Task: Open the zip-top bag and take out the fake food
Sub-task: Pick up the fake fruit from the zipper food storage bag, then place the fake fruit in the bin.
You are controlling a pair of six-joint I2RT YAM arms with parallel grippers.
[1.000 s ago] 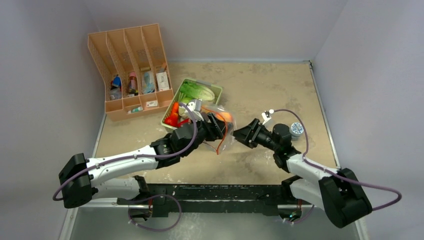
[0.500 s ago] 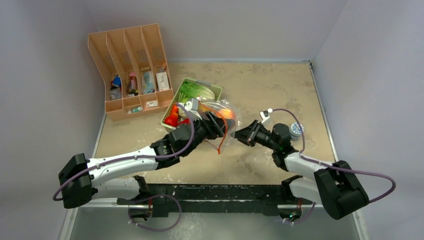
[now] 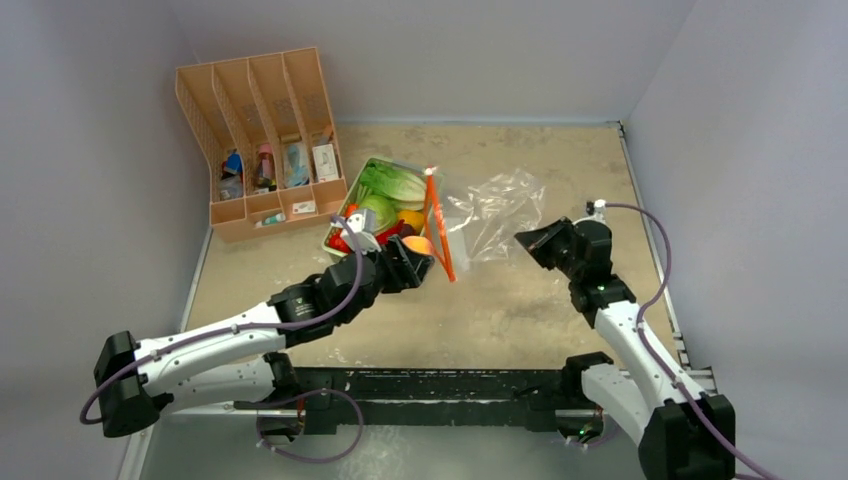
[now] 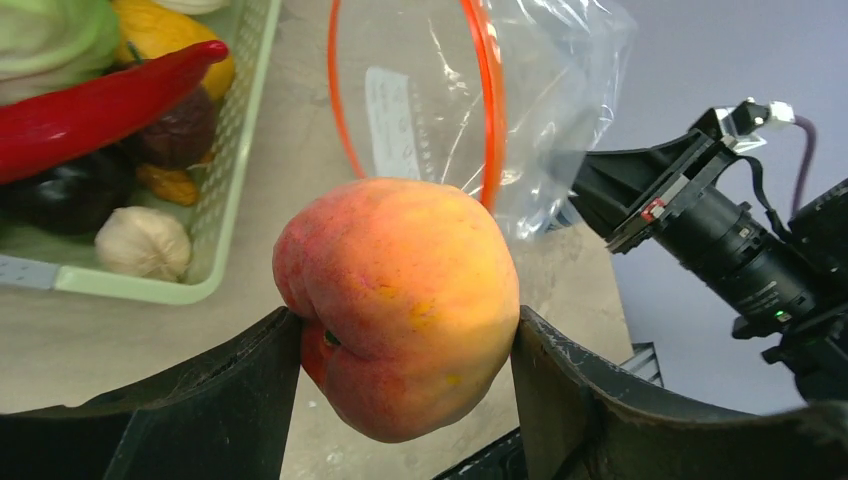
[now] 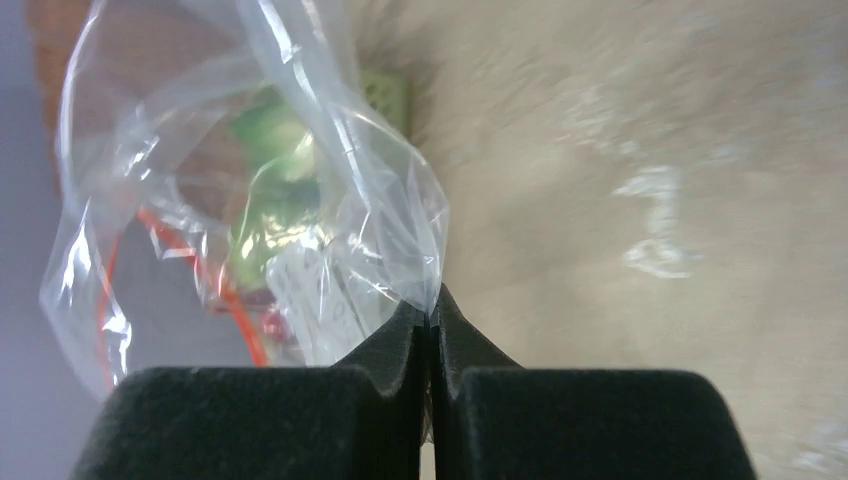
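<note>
Clamping the peach (image 4: 400,300) in the left gripper (image 4: 400,345), lower centre of the left wrist view. Pressing both fingers (image 4: 220,400) against its sides, peach fully outside the pouch. Holding it at centre of the top view, just right of the pale-green tray (image 3: 345,208).

Pinching a corner fold of the zip-top bag (image 5: 300,200) with the right gripper (image 5: 430,325), bottom centre of the right wrist view; fingertips meeting on the film, no gap. Stretching the bag from centre toward right-centre of the top view, mouth gaping. Seeing the orange-red zip strip (image 4: 490,100) as an open loop just behind the peach. Seeing tray greens through the film in the right wrist view; failing to tell whether anything is lying inside, or whether the bag is touching the table (image 3: 520,310).

Spotting in the tray, upper left of the left wrist view: red chili (image 4: 100,100), pale-green cabbage (image 4: 50,40), yellow pepper (image 4: 170,40), small beige piece (image 4: 145,243).

Spotting the file organiser (image 3: 260,130) farthest back, upper left of the top view.
</note>
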